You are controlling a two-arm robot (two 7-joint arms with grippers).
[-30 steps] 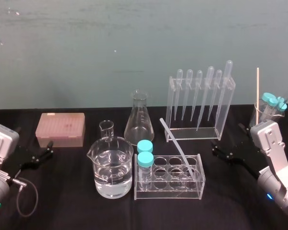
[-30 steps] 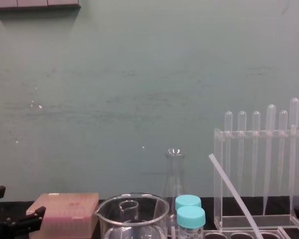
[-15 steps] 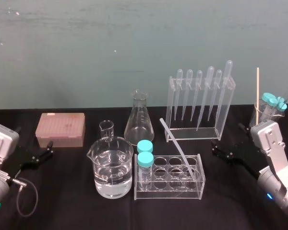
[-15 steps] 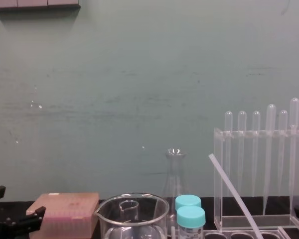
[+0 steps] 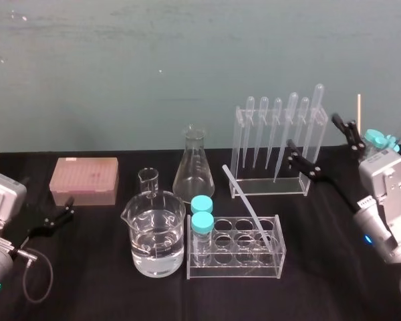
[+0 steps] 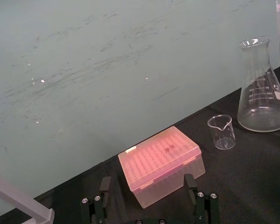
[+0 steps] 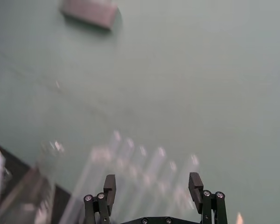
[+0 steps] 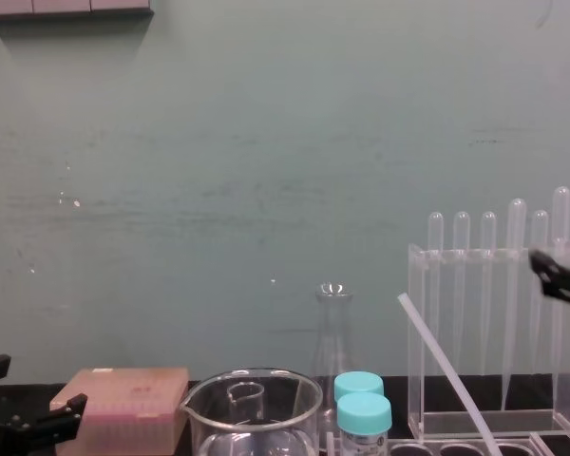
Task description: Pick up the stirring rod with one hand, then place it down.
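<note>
Hovering above the surface (image 5: 107, 281), my right gripper (image 5: 324, 150) is spread wide and holds nothing. It sits just beside the right end of the pipette rack (image 5: 239, 134), at about the height of the pipettes (image 5: 278, 130). In the right wrist view the two fingers (image 7: 106, 192) stand well apart, with the pipettes blurred beyond them. The chest view catches one black finger (image 8: 559, 275) in front of the rack's right side.

The stirring rod (image 5: 244, 200) is not in either gripper. It leans tilted in the clear tube rack (image 5: 237, 264), well below and to the left of the right gripper. Its lower end is down in a hole on the rack's right side; I can't tell which one. Its top points up, back and to the left.

Two blue-capped tubes (image 5: 202, 222) stand in the tube rack's left column. A large beaker (image 5: 157, 241) of clear liquid is just beside the rack on the left. A small beaker (image 5: 148, 180) and a flask (image 5: 194, 167) stand behind it, and a pink box (image 5: 85, 180) is farther left. A wooden stick (image 5: 359, 127) stands upright at far right.

My left gripper (image 5: 55, 214) is parked low at the far left near the pink box, fingers apart, with nothing in it.
</note>
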